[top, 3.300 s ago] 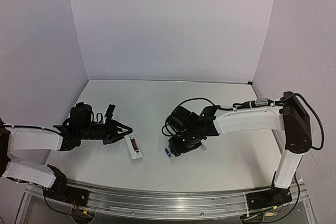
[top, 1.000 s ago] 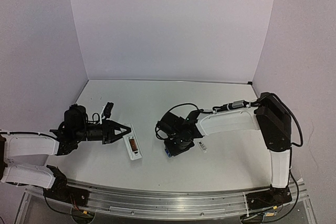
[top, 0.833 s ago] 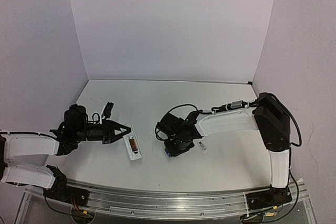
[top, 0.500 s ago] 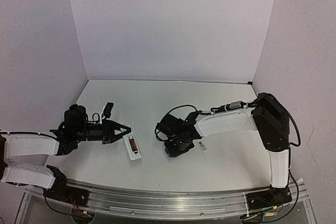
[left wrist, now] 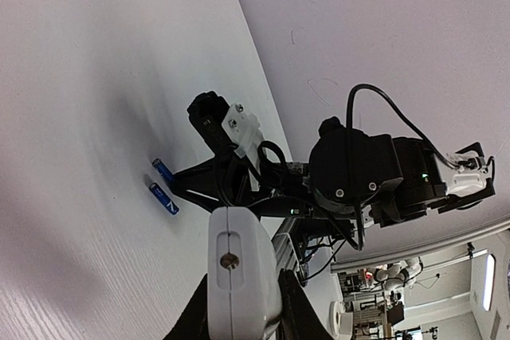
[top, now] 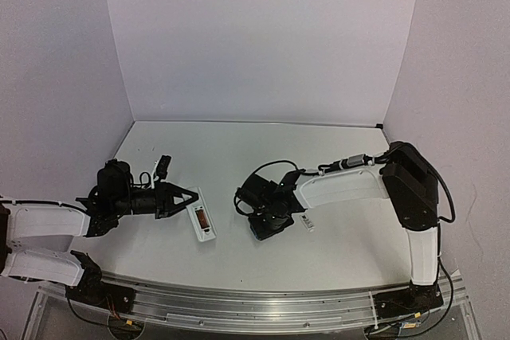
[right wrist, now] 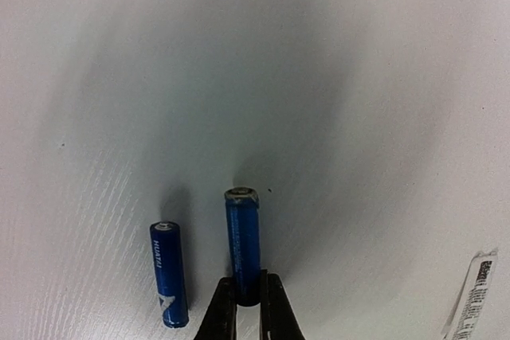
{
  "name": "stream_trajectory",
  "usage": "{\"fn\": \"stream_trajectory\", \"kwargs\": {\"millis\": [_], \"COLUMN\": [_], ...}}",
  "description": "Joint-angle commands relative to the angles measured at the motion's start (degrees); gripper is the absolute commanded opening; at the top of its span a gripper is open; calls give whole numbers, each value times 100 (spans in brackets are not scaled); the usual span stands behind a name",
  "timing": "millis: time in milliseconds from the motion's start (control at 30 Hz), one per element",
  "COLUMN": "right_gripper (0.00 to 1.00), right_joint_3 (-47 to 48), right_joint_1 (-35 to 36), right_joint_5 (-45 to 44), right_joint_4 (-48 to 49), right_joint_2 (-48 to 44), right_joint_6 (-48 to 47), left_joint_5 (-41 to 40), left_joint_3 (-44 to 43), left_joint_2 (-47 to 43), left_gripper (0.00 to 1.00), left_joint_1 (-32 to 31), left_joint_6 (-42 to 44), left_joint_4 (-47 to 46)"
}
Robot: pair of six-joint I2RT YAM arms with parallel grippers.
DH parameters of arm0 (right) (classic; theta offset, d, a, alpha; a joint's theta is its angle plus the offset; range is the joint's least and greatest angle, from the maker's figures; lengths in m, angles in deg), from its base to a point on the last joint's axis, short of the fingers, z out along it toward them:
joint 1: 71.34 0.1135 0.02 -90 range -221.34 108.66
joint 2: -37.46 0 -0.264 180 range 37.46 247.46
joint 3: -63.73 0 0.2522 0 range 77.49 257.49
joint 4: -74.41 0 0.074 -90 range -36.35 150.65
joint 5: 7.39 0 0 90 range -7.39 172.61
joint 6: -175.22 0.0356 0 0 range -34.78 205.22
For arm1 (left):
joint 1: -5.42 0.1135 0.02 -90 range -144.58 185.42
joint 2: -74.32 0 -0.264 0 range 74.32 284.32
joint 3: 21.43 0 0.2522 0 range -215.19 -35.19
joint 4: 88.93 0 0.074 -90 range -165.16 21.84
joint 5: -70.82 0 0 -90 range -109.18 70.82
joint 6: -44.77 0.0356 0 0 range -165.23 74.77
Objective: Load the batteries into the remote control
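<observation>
The white remote control (top: 204, 223) is held above the table left of centre. My left gripper (top: 194, 197) is shut on its far end, and the left wrist view shows that end (left wrist: 237, 264) clamped between the fingers. Two blue batteries show in the right wrist view. My right gripper (right wrist: 249, 306) is shut on the near end of one battery (right wrist: 243, 236). The other battery (right wrist: 169, 272) lies loose just to its left. From above, the right gripper (top: 260, 231) covers both cells. The left wrist view shows both batteries (left wrist: 163, 185) side by side on the table beyond the remote.
A small white cover piece (top: 307, 222) with a printed label lies just right of the right gripper, and shows at the lower right edge of the right wrist view (right wrist: 470, 300). The right arm's cable (top: 267, 166) loops above its wrist. Walls close the table at the back and sides.
The right gripper's jaws have closed onto the end of one battery. The left arm and the remote have stayed where they were.
</observation>
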Motion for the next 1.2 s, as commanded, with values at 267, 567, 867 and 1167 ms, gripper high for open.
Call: {"fn": "stream_trajectory", "kwargs": {"millis": [267, 567, 867, 1167], "right_gripper": [0, 0, 0, 0], "right_joint_3": [-182, 151, 836, 1175], "right_joint_1": [-4, -2, -2, -8], "right_joint_5": [678, 2376, 3108, 3365], "right_joint_4": [-282, -529, -547, -564], "right_joint_2": [-1560, -2178, -1765, -1376], "right_joint_6": [-348, -247, -131, -244], "left_joint_5": [103, 809, 733, 624], "left_joint_3": [-11, -505, -820, -953], "left_joint_2": [794, 1834, 2204, 2472], "left_gripper": [0, 0, 0, 0], "left_joint_1": [18, 11, -58, -197], "left_joint_6": [12, -188, -274, -407], "left_joint_4": [-1797, -2734, -2938, -3161]}}
